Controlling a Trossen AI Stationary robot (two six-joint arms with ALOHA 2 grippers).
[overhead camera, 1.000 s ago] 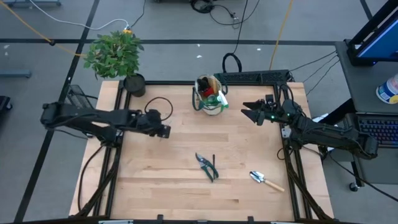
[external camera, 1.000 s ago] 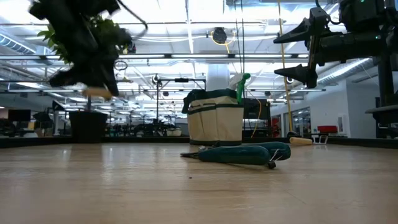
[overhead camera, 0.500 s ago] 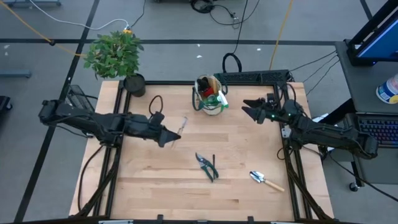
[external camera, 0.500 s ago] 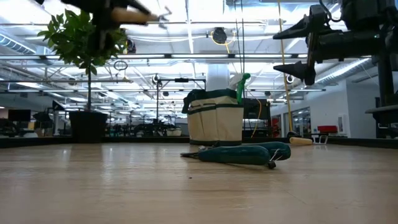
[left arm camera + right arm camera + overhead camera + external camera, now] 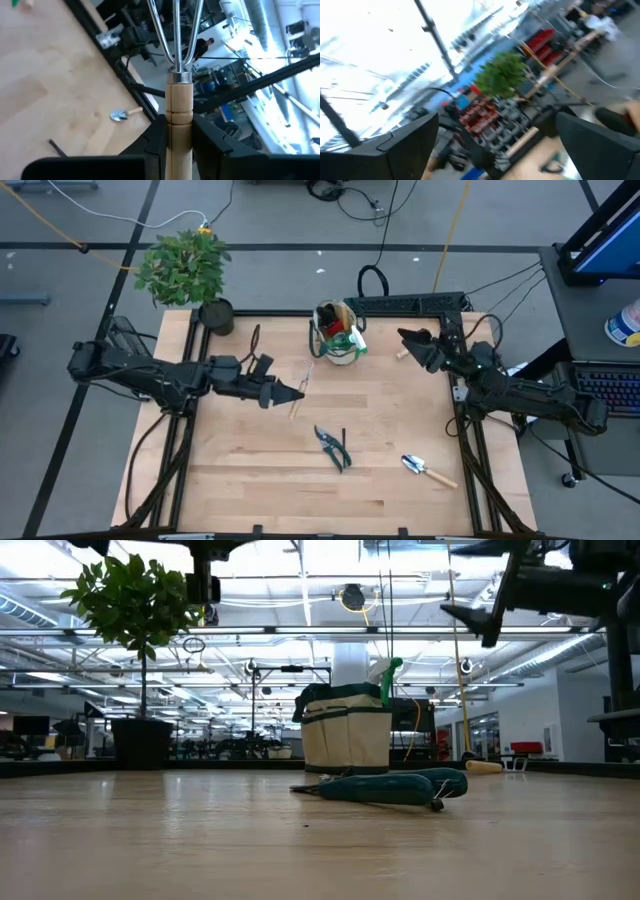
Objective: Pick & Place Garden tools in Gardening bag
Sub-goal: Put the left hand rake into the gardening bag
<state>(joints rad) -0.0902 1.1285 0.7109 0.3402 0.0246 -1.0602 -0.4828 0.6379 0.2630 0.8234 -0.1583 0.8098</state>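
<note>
The left gripper [image 5: 283, 393] hangs above the middle of the wooden worktop [image 5: 250, 470], its fingers clamped on the wooden handle of a metal-pronged hand fork [image 5: 178, 90]; the prong tips are cut off in the left wrist view. The right gripper [image 5: 412, 340] hovers with its fingers spread wide and holding nothing, just right of the beige fabric gardening bag with dark green trim [image 5: 338, 333]. Dark pruning shears [image 5: 333, 446] and a wooden-handled metal trowel [image 5: 427, 470] lie on the worktop. The bag's contents are hard to make out.
</note>
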